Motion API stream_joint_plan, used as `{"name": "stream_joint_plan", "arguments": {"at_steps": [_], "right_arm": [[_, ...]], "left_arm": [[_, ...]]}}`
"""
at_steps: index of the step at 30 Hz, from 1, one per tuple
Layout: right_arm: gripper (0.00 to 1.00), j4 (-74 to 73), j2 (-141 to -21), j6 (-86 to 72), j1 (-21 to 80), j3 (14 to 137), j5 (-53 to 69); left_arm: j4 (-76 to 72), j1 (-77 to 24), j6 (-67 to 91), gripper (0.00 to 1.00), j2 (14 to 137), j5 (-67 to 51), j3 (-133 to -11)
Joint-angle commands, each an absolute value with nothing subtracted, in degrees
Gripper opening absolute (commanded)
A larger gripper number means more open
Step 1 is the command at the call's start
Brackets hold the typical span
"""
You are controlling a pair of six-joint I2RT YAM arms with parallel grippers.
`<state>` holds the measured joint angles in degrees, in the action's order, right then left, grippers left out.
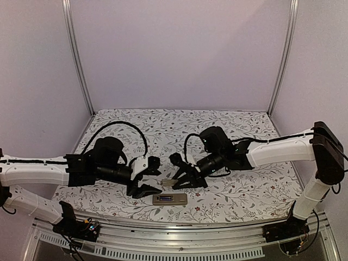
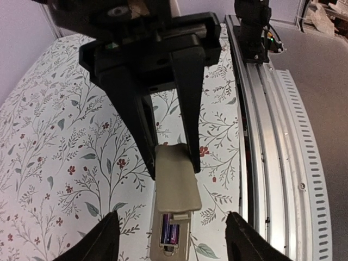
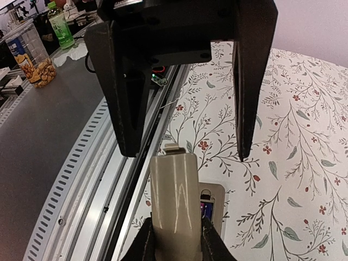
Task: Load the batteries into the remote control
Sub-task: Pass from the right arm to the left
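Gripping the flat tan-grey cover (image 3: 174, 196) by its near end, my right claw (image 3: 176, 231) is closed on that piece, one finger pressed to each long edge. The remote control (image 1: 169, 199) lies flat on the floral worktop (image 1: 239, 190), near its front edge, back side up and long axis running left to right. It sits just in front of both claws and roughly midway between them. In the open recess of the remote control, the batteries (image 2: 169, 234) lie side by side; they are partly overlapped by the cover in both wrist views. The cover's free end hangs over the recess end of the remote control; whether the two touch I cannot tell. My left claw (image 1: 154, 176) faces the right one from the opposite side, its fingers spread wide and holding nothing. Seen from the left wrist, the remote control and the cover appear in the gap between those spread fingers, touching neither.
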<state>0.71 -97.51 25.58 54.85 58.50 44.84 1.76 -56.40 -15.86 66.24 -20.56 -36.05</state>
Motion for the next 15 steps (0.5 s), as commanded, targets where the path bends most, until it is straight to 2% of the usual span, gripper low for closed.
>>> {"name": "stream_joint_plan", "arguments": {"at_steps": [1, 7, 15], "right_arm": [[0.07, 2.91, -95.27, 27.03, 55.20, 58.07, 46.28], [0.08, 2.81, -94.95, 27.25, 55.46, 58.52, 45.65], [0.07, 2.69, -95.13, 26.78, 55.55, 58.73, 44.24]], "left_arm": [[-2.44, -56.17, -15.59, 0.62, 67.12, -23.07, -36.33], [-1.44, -56.19, -14.44, 0.50, 71.07, -23.56, -38.68], [-3.59, -56.24, -13.94, 0.50, 68.86, -24.40, -38.29]]}}
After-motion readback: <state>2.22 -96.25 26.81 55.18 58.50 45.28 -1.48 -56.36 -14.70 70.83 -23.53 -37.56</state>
